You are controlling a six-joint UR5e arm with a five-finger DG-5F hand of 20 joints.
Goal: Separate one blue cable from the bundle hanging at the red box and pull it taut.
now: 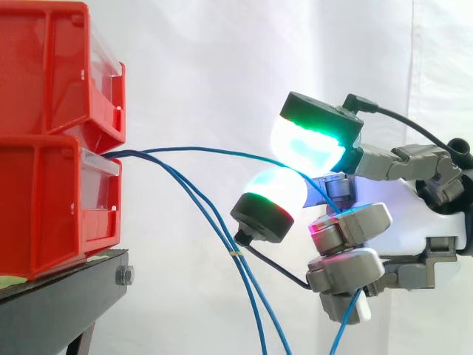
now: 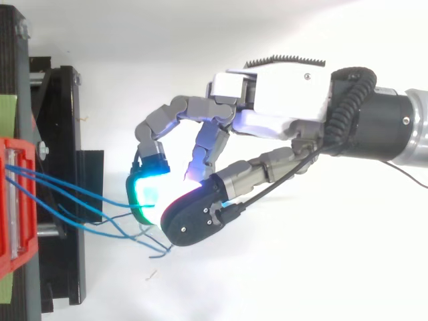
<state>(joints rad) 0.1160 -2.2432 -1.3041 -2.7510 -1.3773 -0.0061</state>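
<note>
The hand [image 2: 281, 100] reaches in from the right at about the height of the lower red bin [image 1: 44, 207], palm side turned toward the bins; its fingers [image 1: 314, 140] are curled inward, and the glowing pads close on one blue cable [image 1: 222, 152], which passes between them and comes out below the hand. That cable leaves the front lip of the lower bin and runs across to the fingers in a shallow arc, not quite straight; the bundle [image 1: 222, 237] starts at the same lip and falls away steeply down and to the right, apart from the held cable. Open air lies between the bins' front edge and the fingers, crossed only by the cables; the black stand [image 1: 59, 303] ends just under the bins. Two red bins are stacked, the upper red bin [image 1: 44, 66] on the lower; I count three blue cables in the side view, one held and two hanging.
</note>
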